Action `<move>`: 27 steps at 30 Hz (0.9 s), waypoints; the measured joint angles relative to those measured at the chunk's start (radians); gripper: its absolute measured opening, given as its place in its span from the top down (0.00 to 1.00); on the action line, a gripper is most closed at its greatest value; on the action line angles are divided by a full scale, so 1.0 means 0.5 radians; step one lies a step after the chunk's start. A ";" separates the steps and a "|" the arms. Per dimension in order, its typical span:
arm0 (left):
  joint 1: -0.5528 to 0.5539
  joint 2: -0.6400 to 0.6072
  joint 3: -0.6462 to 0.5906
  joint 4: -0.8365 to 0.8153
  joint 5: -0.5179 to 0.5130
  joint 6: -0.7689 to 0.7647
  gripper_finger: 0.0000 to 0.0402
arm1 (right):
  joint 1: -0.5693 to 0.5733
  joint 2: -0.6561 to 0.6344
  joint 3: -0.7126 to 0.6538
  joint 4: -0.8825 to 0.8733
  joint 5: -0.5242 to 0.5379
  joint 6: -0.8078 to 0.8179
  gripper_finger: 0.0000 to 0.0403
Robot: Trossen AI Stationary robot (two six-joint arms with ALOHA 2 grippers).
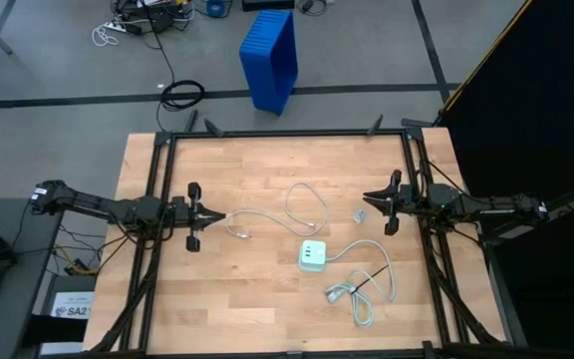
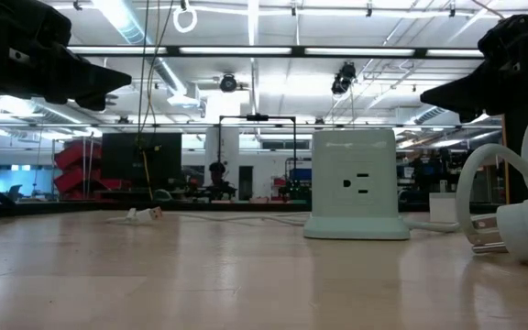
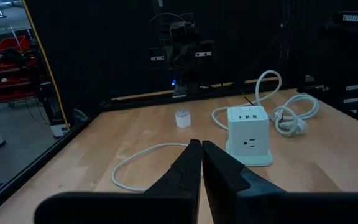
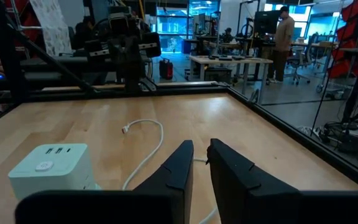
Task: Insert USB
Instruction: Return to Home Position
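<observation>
The USB is a thin white cable (image 1: 305,199) lying in loops on the wooden table. Its small plug end (image 1: 242,233) rests flat just right of my left gripper (image 1: 221,216), and shows in the low view as the plug (image 2: 145,214) and in the right wrist view as the plug (image 4: 125,129). The left gripper is shut, hovers above the table and points toward the table's right. My right gripper (image 1: 367,197) is shut, hovers near the right side and points left. The pale charger block (image 1: 313,255) stands between them, nearer the near edge.
A thick bundled white cord with a grey plug (image 1: 339,292) lies near-right of the charger block (image 3: 248,134). A small white cube (image 1: 359,215) sits in front of the right gripper. A black frame (image 1: 287,133) borders the table. A blue bin (image 1: 270,58) stands on the floor beyond.
</observation>
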 joint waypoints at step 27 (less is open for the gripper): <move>0.000 0.000 0.000 0.000 0.001 0.000 1.00 | 0.000 0.000 0.000 0.000 0.000 0.000 0.90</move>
